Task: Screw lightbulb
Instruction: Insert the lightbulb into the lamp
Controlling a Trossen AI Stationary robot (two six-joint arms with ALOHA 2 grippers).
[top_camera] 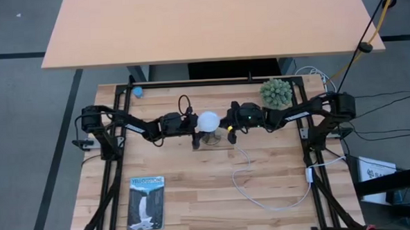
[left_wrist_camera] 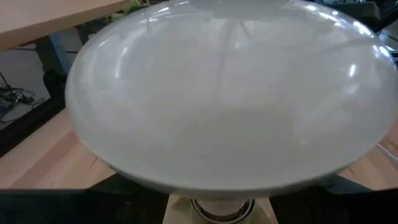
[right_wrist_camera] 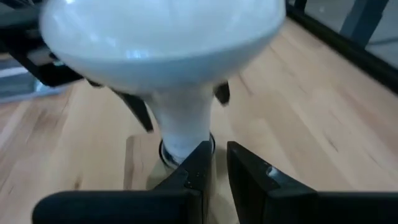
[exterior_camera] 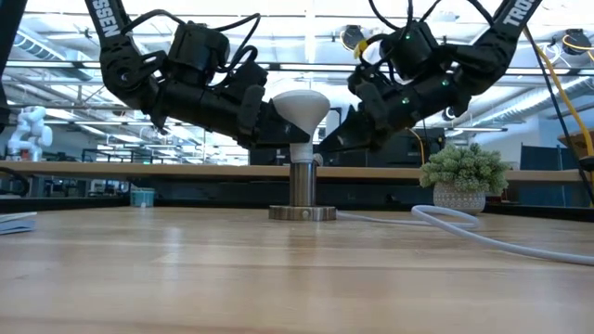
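Observation:
The white lightbulb (exterior_camera: pixel 299 107) stands upright, its narrow base set in the metal socket (exterior_camera: pixel 302 186) at the table's middle. My left gripper (top_camera: pixel 195 129) comes from the table's left, and its fingers (right_wrist_camera: pixel 138 112) close on the bulb just under the globe. My right gripper (right_wrist_camera: pixel 216 163) comes from the right and slants down toward the foot of the bulb. Its fingers are nearly together with nothing between them. In the left wrist view the globe (left_wrist_camera: pixel 230 93) fills the picture. My left gripper has one finger on each side of the bulb's cone (right_wrist_camera: pixel 180 109), right below the globe, reaching in nearly level from the table's left. The bulb stays upright with its base in the socket. My right gripper: one fingertip (right_wrist_camera: pixel 200 154) is by the bulb's lowest part; whether it touches cannot be told.
A white cord (top_camera: pixel 264 189) curls from the socket toward the near right. A small potted plant (top_camera: pixel 276 92) stands at the far right. A blue card (top_camera: pixel 147 202) lies near the front left, and a small blue object (top_camera: pixel 138 91) at the far left.

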